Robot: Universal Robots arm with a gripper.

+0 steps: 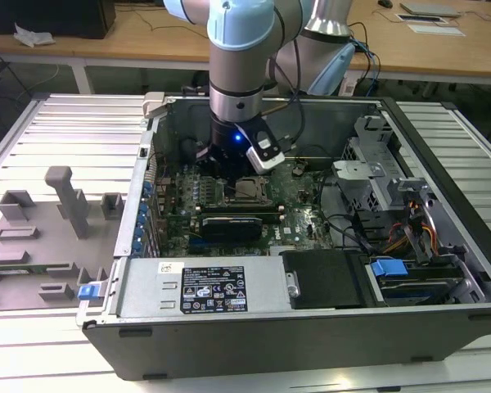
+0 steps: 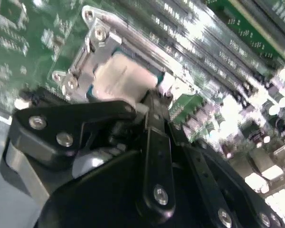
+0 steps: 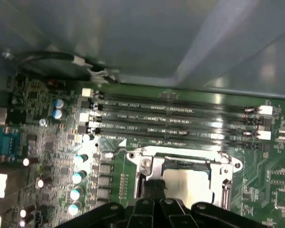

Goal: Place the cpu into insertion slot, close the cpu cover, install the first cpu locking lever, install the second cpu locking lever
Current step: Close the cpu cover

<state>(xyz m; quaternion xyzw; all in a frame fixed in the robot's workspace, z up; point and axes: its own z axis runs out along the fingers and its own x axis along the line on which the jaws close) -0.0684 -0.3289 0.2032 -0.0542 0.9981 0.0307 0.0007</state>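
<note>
The cpu [image 2: 116,78] shows its dull silver top, seated in the insertion slot, whose contacts are hidden under it. The grey metal cpu cover [image 2: 96,34] lies flat around the chip, which shows through its window. In the first wrist view the cpu [image 3: 187,183] and the cpu cover [image 3: 149,164] appear again. My gripper [image 2: 152,99] has its black fingers together at the socket's edge, touching the frame beside the chip. What lies under the tips is hidden. In the exterior view the gripper [image 1: 229,168] reaches down into the case next to the socket [image 1: 247,190].
Long memory slots [image 3: 171,118] run just beside the socket. A black expansion card [image 1: 233,223] lies in front of it, with the power supply [image 1: 188,286] at the case's near wall. Drive cage and cables [image 1: 393,205] fill the exterior view's right. The case wall [image 3: 133,33] stands close.
</note>
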